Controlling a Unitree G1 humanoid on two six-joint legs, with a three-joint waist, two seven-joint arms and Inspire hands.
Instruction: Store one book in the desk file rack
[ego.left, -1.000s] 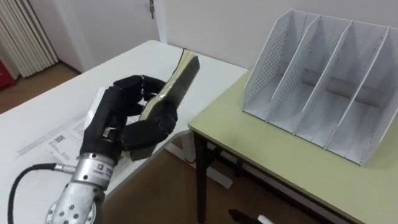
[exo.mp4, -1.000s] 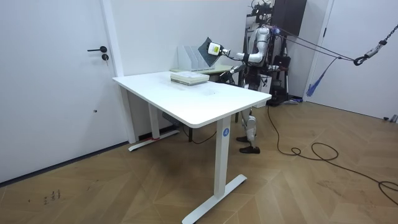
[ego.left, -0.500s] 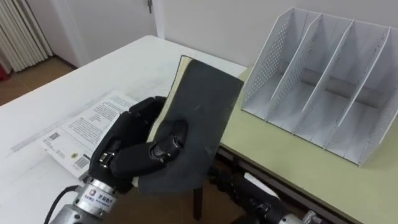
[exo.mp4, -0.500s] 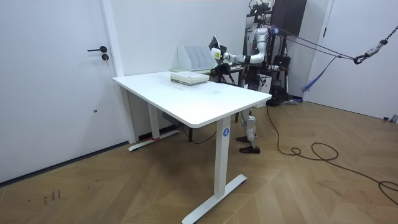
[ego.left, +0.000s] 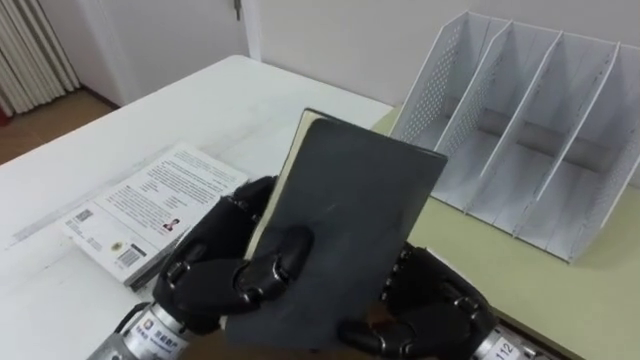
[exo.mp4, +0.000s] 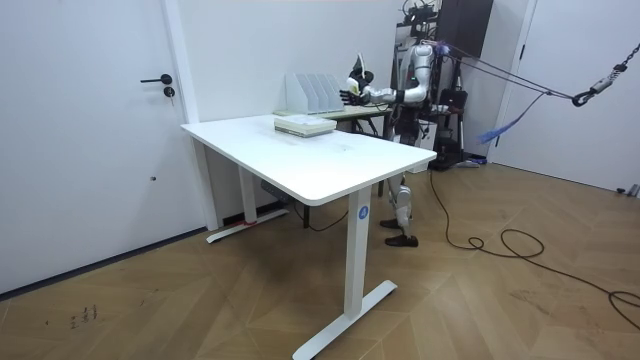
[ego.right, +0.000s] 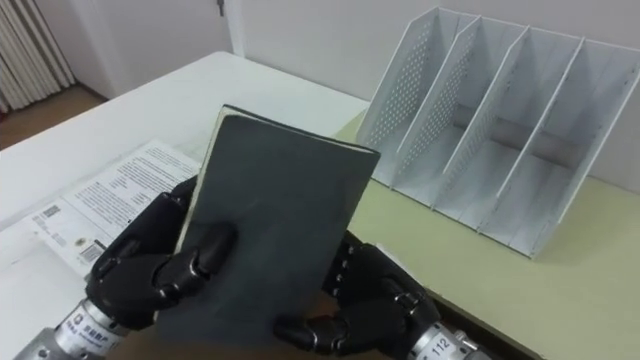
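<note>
your left hand (ego.left: 215, 280) is clamped on the book (ego.left: 350, 230); keep it upright, aim for a file rack (ego.left: 428, 80) slot.

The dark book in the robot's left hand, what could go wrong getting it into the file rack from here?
1. Only the left hand grips the book by its lower half, so its free top could tip or slip if that hand lets go.
2. The book is held flat-on to the file rack. Unless turned edge-on, it may catch a divider and shove the rack across the green desk.
</note>
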